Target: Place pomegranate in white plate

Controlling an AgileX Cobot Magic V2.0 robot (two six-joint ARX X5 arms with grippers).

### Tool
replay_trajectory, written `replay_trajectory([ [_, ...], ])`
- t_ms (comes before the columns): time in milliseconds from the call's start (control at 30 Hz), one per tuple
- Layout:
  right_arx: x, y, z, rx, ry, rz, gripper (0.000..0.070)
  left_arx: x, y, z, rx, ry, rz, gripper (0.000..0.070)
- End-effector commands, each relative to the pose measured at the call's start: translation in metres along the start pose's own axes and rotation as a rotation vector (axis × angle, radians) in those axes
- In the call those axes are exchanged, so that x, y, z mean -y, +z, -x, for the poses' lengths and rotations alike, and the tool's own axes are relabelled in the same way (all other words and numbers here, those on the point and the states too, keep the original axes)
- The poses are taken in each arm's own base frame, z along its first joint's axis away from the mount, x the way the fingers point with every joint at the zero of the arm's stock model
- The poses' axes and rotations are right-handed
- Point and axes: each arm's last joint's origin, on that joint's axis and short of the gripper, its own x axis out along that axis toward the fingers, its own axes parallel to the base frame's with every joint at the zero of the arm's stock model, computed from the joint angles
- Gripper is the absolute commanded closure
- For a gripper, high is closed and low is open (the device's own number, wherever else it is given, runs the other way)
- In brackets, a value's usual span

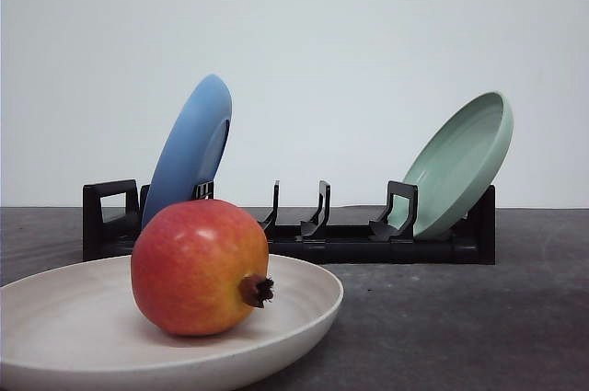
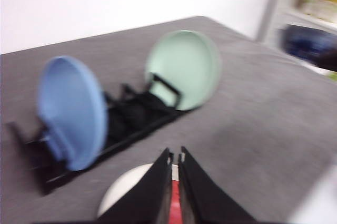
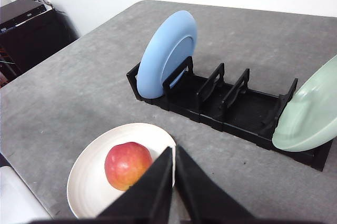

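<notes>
Spreading across your front view is the grey table [image 1: 479, 336], and on it the black rack [image 1: 368, 244] holds the blue plate [image 1: 189, 147] and pale green plate [image 1: 460, 166] on edge. Nearer you, the white plate [image 1: 55, 327] carries the pomegranate [image 1: 198, 267], crown pointing right. Your right gripper [image 3: 174, 153] is pinched together, empty. The left gripper [image 2: 175, 156], blurred, looks nearly closed too.
</notes>
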Motion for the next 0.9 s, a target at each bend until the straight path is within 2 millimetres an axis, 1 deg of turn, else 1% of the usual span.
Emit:
replay_trajectory([
  [0,-0.001,0.002,0.0,0.009,0.01,0.008,0.07,-0.005,-0.006,-0.009,-0.02,0.09,-0.011,0.07],
  [100,-0.001,0.002,0.0,0.009,0.01,0.008,0.07,-0.02,-0.022,-0.022,0.009,0.263,0.014,0.07],
  [233,-0.001,0.002,0.0,0.009,0.01,0.008,0.07,-0.046,-0.055,-0.042,0.083,0.447,0.061,0.07],
  [300,-0.001,0.002,0.0,0.009,0.01,0.008,0.07,-0.056,-0.074,-0.047,0.107,0.465,0.055,0.07],
  [400,-0.001,0.002,0.0,0.009,0.01,0.008,0.07,-0.069,-0.103,-0.052,0.14,0.47,-0.016,0.07],
  [467,-0.001,0.002,0.0,0.009,0.01,0.008,0.07,-0.076,-0.121,-0.053,0.151,0.506,-0.059,0.07],
  [567,-0.001,0.002,0.0,0.009,0.01,0.008,0.07,-0.084,-0.144,-0.054,0.144,0.584,-0.067,0.07],
  [733,-0.001,0.002,0.0,0.009,0.01,0.008,0.07,-0.094,-0.17,-0.058,0.121,0.667,-0.063,0.07],
  [867,-0.001,0.002,0.0,0.009,0.01,0.008,0.07,-0.097,-0.181,-0.061,0.123,0.689,-0.043,0.07],
])
